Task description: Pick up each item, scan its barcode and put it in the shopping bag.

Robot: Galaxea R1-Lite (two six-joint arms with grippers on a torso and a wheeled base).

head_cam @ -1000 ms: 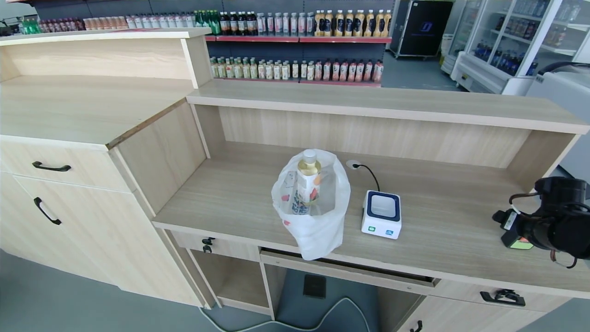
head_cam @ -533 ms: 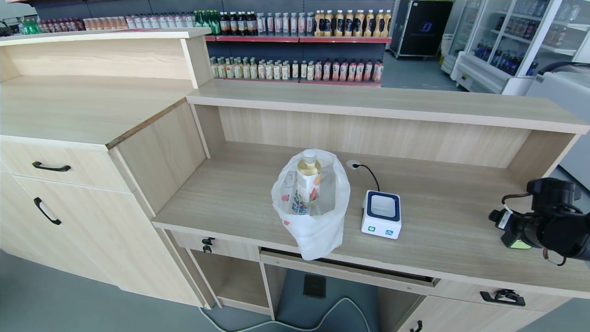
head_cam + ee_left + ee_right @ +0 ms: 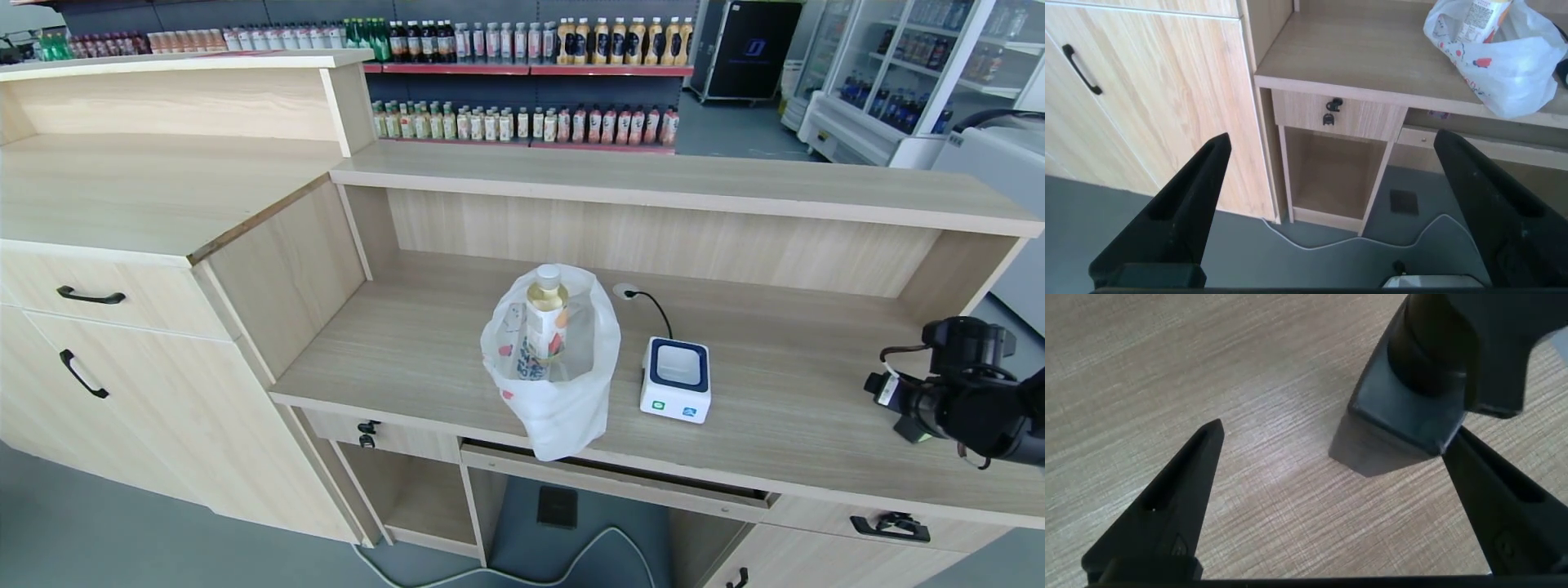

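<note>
White thin plastic makes the bag (image 3: 563, 408). It stands open at the front edge of the counter (image 3: 816, 359), about the middle of its length, and its bottom bulges a little over that edge. I see red and dark print on its side. Inside it a bottle (image 3: 545, 318) stands upright, with pale yellow liquid, a white cap and a coloured label. The cap comes up to about the bag's rim.

The scanner (image 3: 676, 380), a white box with a dark window on top, sits just beside the bag on my right, with a narrow gap between them, and it is also close to the front edge. Its black cable (image 3: 653, 306) runs back to a round hole in the counter.

The widest stretch of counter top lies between the scanner and the right side wall. My right gripper (image 3: 1335, 434) hangs over this stretch near the right end, well apart from the scanner, with its fingers spread wide over the wood grain.

Behind the bag the top runs back to the rear panel, under an overhanging ledge (image 3: 653, 175). On the left the side panel of a taller cabinet (image 3: 277, 269) closes the counter.

My left gripper (image 3: 1333, 139) hangs in front of the counter, above the level of its top, with the fingers wide apart and not gripping. Past them I see a small drawer (image 3: 1331, 110) under the left front corner, an open compartment (image 3: 1331, 184) below it and the grey floor (image 3: 1315, 261).
</note>
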